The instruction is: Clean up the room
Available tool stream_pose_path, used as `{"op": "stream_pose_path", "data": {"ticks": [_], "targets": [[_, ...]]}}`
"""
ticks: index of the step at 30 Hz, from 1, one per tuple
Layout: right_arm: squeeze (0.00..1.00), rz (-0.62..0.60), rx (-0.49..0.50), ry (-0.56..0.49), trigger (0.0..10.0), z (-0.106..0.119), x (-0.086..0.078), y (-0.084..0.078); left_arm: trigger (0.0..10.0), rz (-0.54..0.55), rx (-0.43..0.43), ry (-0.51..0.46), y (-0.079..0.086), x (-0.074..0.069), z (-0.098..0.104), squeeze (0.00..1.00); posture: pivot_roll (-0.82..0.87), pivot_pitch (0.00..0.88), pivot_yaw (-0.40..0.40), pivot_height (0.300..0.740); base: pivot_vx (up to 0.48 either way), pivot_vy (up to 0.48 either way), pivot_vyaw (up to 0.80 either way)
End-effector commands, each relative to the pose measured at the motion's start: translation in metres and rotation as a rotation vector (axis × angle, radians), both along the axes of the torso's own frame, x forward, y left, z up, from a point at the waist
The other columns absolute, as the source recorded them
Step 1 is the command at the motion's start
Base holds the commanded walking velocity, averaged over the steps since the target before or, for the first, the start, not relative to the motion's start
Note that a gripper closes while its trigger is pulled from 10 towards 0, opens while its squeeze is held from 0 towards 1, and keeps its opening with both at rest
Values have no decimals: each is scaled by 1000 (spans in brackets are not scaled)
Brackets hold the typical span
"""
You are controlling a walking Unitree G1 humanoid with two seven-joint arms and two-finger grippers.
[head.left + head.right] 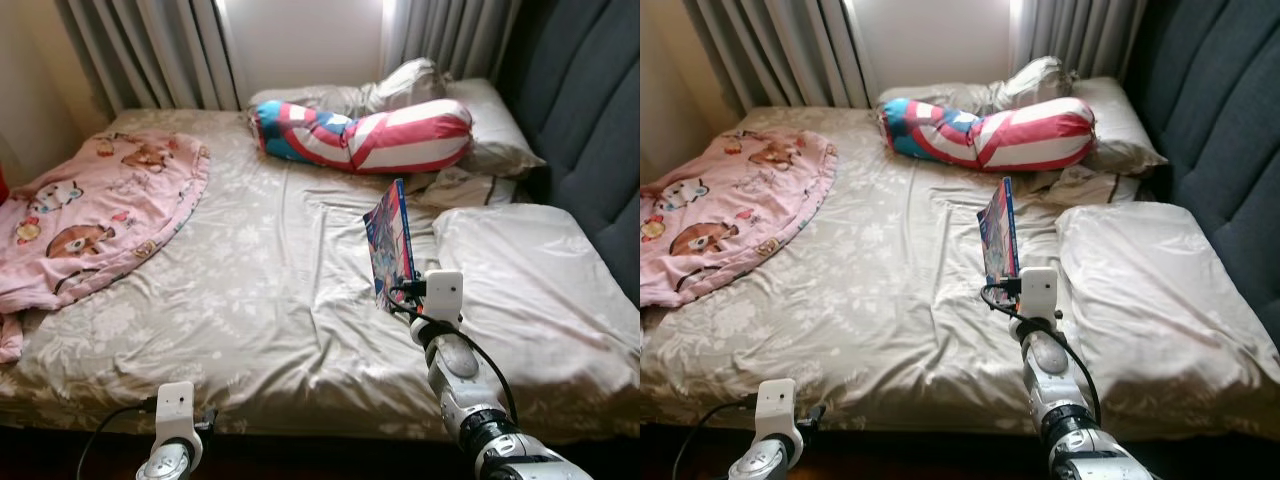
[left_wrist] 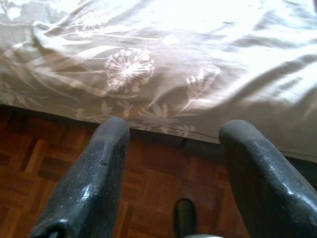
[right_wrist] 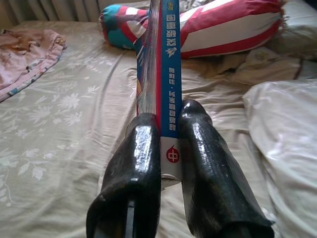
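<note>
I have the right gripper [image 3: 166, 148] clenched on a thin book [image 1: 392, 242] — blue spine between the two black fingers, held upright above the bed [image 1: 270, 290], just beside the white pillow [image 1: 530, 270]. The left gripper [image 2: 173, 163] hangs low at the bed's near edge over the wooden floor [image 2: 148, 188], fingers spread with nothing between them. A striped bolster [image 1: 370, 135] lies by the headboard, a pink blanket [image 1: 90, 210] on the left; the book's cover print is too blurred to read, I think.
</note>
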State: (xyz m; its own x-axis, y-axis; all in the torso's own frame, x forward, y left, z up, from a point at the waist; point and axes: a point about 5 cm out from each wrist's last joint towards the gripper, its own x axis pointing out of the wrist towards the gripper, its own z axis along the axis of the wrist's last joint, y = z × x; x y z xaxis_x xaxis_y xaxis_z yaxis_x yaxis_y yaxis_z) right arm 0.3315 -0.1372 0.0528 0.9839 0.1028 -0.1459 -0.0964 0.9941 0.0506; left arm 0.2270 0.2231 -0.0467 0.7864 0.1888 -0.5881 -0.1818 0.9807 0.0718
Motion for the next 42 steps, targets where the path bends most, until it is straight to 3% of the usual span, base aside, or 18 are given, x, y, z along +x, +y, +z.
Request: {"op": "stream_pose_path", "data": {"ticks": [1,12,30,42], "targets": [[0,11,0,-47,10000,11,6,4,10000,2,-7,22,0,-3,-3,0,-6,34,-9,740,322,0,0],[0,18,-14,-48,10000,11,6,5,10000,-1,-7,19,-1,-2,-2,0,-8,35,-10,740,320,0,0],[0,48,31,-32,10000,7,3,12,10000,-13,-14,11,-4,0,-2,0,-12,36,-10,740,0,0,0],[0,-11,37,7,10000,4,4,6,10000,-19,-15,11,-5,0,-2,0,-11,35,-9,740,0,0,0]]}}
